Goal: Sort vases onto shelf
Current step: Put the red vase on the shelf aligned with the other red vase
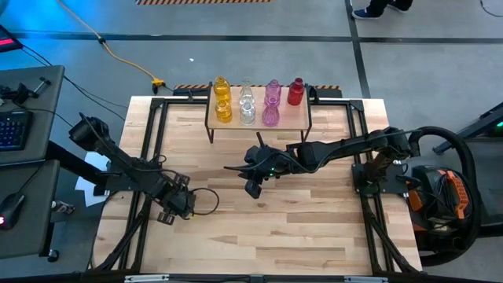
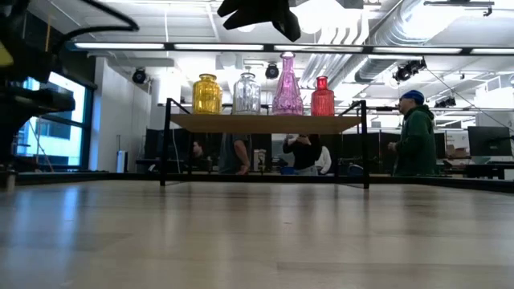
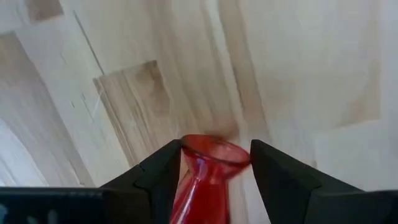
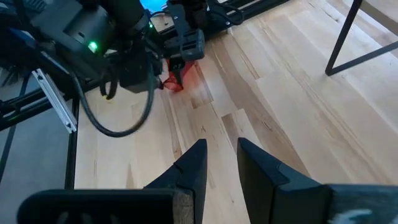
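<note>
Left gripper (image 3: 214, 177): mine, part open around the mouth of a red vase (image 3: 205, 180), not yet gripping it, low over the near-left part of the bench (image 1: 259, 228).
Grip point: fingers (image 3: 155, 180) should close just under the flared lip, one on each side of the neck; I judge that the best place, since the lip should stop it sliding down.
Handling: glass, so light and stiff but slick and breakable; I would squeeze no harder than needed and set it down gently, not drop it.
Balance: the bulb lies on the bench and is hidden from me, so it may swing if I lift it fast.
Right gripper (image 4: 221, 162): empty, fingers a little apart, hovering over mid-bench just in front of the shelf (image 1: 299, 119).
Shelf: at the far edge of the bench, carrying yellow vases (image 1: 222, 101), clear vases (image 1: 247, 104), pink vases (image 1: 272, 104) in pairs, and one red vase (image 1: 295, 92) at its right end.
Free spot: beside that lone red one, at the right end, as I read it.
In the way: the right arm (image 1: 346, 148) lies across my path to that end; the pink pair stands close to the gap, so a knock there is the risk.
Beyond: people stand in the room behind the shelf, well apart from the bench.
</note>
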You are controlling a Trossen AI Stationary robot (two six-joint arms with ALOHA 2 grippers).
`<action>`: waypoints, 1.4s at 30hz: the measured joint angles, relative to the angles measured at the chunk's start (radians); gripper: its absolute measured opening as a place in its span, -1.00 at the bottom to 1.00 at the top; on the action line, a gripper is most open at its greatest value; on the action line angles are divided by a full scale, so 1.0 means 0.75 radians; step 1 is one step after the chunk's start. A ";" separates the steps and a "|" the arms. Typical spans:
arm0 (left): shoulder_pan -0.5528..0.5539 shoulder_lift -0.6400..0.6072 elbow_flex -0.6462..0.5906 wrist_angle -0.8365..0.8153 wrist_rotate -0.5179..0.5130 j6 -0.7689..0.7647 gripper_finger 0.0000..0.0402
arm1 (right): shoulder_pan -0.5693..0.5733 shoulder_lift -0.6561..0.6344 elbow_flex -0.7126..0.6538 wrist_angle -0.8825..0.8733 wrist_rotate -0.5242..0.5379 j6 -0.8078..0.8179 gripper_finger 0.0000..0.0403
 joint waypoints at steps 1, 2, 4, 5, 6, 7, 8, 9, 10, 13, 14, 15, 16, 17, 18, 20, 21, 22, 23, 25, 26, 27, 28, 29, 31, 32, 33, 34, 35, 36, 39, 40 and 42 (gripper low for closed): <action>0.003 0.019 0.000 0.001 -0.001 -0.021 -0.07 | 0.000 0.000 0.000 -0.001 0.000 -0.001 -0.65; 0.008 0.043 0.000 0.000 0.000 -0.030 -0.07 | 0.000 0.000 0.000 -0.001 0.000 -0.001 -0.65; 0.009 0.104 0.000 -0.004 0.000 -0.026 -0.07 | 0.000 0.000 0.000 -0.001 0.000 -0.002 -0.65; 0.009 0.131 0.000 -0.003 0.001 -0.013 -0.07 | 0.000 0.000 0.000 -0.001 0.000 -0.002 -0.65; 0.008 0.163 0.000 -0.003 0.004 0.005 -0.07 | 0.000 0.000 0.000 -0.002 0.000 -0.004 -0.65; 0.006 0.194 0.000 -0.003 0.009 0.020 -0.07 | 0.000 0.000 0.000 -0.002 0.000 -0.004 -0.65; 0.006 0.223 0.000 -0.004 0.015 0.032 -0.07 | 0.000 0.000 0.000 -0.003 -0.001 -0.005 -0.65; 0.006 0.240 0.004 -0.005 0.025 0.045 -0.07 | 0.000 0.000 0.000 -0.003 -0.004 -0.004 -0.65; 0.007 0.252 0.006 -0.008 0.034 0.048 -0.07 | 0.000 0.000 0.000 -0.003 -0.008 -0.004 -0.65; 0.007 0.261 0.008 -0.011 0.033 0.015 -0.07 | 0.000 0.000 0.000 -0.007 -0.013 -0.013 -0.65; 0.007 0.252 0.012 -0.011 0.028 0.018 -0.07 | 0.000 0.000 0.000 -0.006 -0.013 -0.022 -0.65; 0.006 0.245 0.019 -0.016 0.018 0.034 -0.07 | 0.000 0.000 0.000 -0.006 -0.014 -0.029 -0.65; 0.005 0.235 0.030 -0.015 0.012 0.059 -0.07 | 0.001 0.000 0.000 -0.006 -0.014 -0.030 -0.65; 0.006 0.217 0.048 -0.017 0.008 0.086 -0.07 | 0.001 0.000 0.000 -0.006 -0.014 -0.033 -0.65; 0.006 0.194 0.071 -0.012 -0.002 0.109 -0.07 | 0.001 0.000 0.000 -0.006 -0.014 -0.035 -0.65; 0.009 0.171 0.101 -0.026 -0.022 0.127 -0.07 | 0.001 0.000 0.000 -0.012 -0.014 -0.035 -0.65; 0.015 0.162 0.113 -0.057 -0.032 0.136 -0.07 | 0.001 0.000 0.000 -0.013 -0.014 -0.035 -0.65; 0.018 0.150 0.129 -0.097 -0.039 0.148 -0.07 | 0.001 0.000 0.000 -0.013 -0.014 -0.035 -0.65; 0.019 0.138 0.142 -0.121 -0.043 0.158 -0.07 | 0.001 0.000 0.000 -0.013 -0.014 -0.035 -0.65; 0.023 0.119 0.161 -0.174 -0.050 0.208 -0.07 | 0.001 0.000 0.000 -0.017 -0.014 -0.035 -0.65; 0.025 0.113 0.163 -0.220 -0.050 0.242 -0.07 | 0.001 0.000 0.000 -0.020 -0.014 -0.035 -0.65; 0.025 0.107 0.160 -0.264 -0.050 0.274 -0.07 | 0.001 0.000 0.000 -0.022 -0.014 -0.035 -0.65; 0.025 0.101 0.157 -0.309 -0.049 0.301 -0.07 | 0.001 0.000 0.000 -0.024 -0.014 -0.035 -0.65; 0.025 0.098 0.155 -0.339 -0.042 0.322 -0.07 | 0.001 0.000 0.000 -0.024 -0.014 -0.035 -0.65; 0.025 0.093 0.156 -0.388 -0.010 0.353 -0.07 | 0.001 0.000 0.000 -0.024 -0.014 -0.035 -0.65; 0.025 0.091 0.157 -0.413 0.006 0.367 -0.07 | 0.001 0.000 0.000 -0.025 -0.014 -0.035 -0.65; 0.025 0.089 0.157 -0.438 0.014 0.377 -0.07 | 0.001 0.000 0.000 -0.026 -0.014 -0.035 -0.65; 0.024 0.089 0.157 -0.451 0.024 0.382 -0.07 | 0.001 0.000 0.000 -0.026 -0.014 -0.035 -0.65; 0.024 0.089 0.156 -0.455 0.042 0.393 -0.07 | 0.001 0.000 0.000 -0.026 -0.014 -0.035 -0.65; 0.024 0.089 0.157 -0.454 0.056 0.407 -0.07 | 0.001 0.000 0.000 -0.026 -0.014 -0.035 -0.65; 0.022 0.091 0.157 -0.432 0.068 0.468 -0.07 | 0.001 0.000 0.000 -0.026 -0.014 -0.035 -0.65; 0.022 0.093 0.157 -0.418 0.067 0.490 -0.07 | 0.001 0.000 0.000 -0.027 -0.014 -0.035 -0.65; 0.022 0.094 0.157 -0.389 0.064 0.527 -0.07 | 0.001 0.000 0.000 -0.027 -0.014 -0.035 -0.65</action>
